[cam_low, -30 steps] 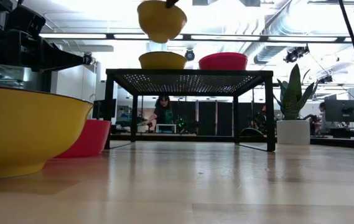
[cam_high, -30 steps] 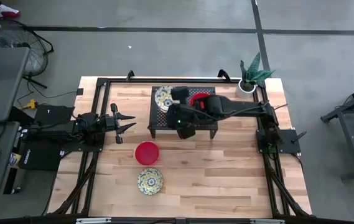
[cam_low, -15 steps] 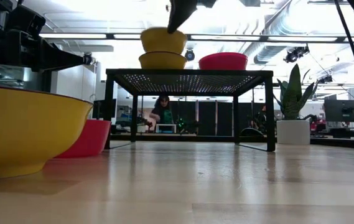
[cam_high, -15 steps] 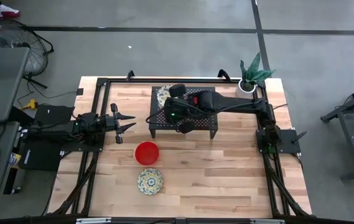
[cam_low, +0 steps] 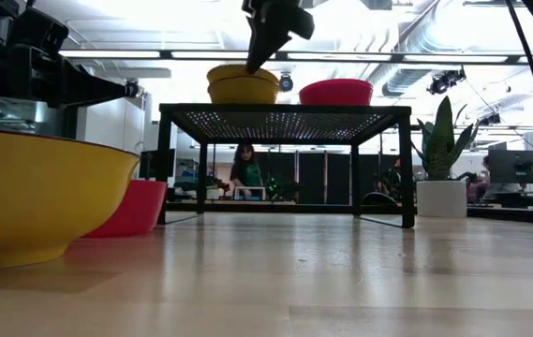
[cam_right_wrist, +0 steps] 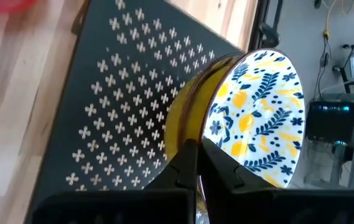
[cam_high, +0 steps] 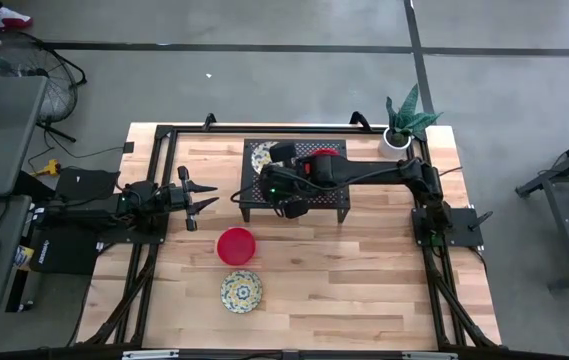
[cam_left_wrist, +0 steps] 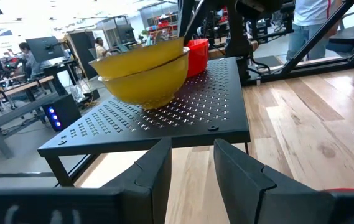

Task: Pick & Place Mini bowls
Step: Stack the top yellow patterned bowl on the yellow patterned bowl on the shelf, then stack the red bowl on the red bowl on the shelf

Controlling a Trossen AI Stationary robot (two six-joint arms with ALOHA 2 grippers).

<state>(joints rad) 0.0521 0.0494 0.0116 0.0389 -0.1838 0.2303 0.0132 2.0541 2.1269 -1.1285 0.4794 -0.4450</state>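
A black perforated stand (cam_high: 252, 198) is at the table's far middle. On it sit a red mini bowl (cam_high: 324, 156) and two nested floral bowls, yellow outside (cam_low: 243, 86). My right gripper (cam_right_wrist: 200, 155) is over the stand, shut on the upper floral bowl (cam_right_wrist: 257, 118), which sits inside the lower one (cam_right_wrist: 180, 121). My left gripper (cam_high: 202, 200) is open and empty at the table's left, pointing at the stand. A red bowl (cam_high: 235, 245) and a floral bowl (cam_high: 241, 290) rest on the table nearer the front. My right gripper pinches the upper floral bowl's rim (cam_right_wrist: 203, 138), one finger on the patterned inside and one on the yellow outside. The fingers come from above, slanting down (cam_low: 264, 42). The bowl sits nested in the lower floral bowl on the stand, slightly tilted.
A white plant pot (cam_high: 397, 137) stands at the table's far right corner. A black frame rail (cam_high: 164, 130) runs along the table's edges. Bare wood lies to the right of the two loose bowls. People and desks show in the room behind.
My right gripper has gone down and toward the table's far left with the floral bowl. The bowl, which hung well above the stand, now sits nested in the other floral bowl there.
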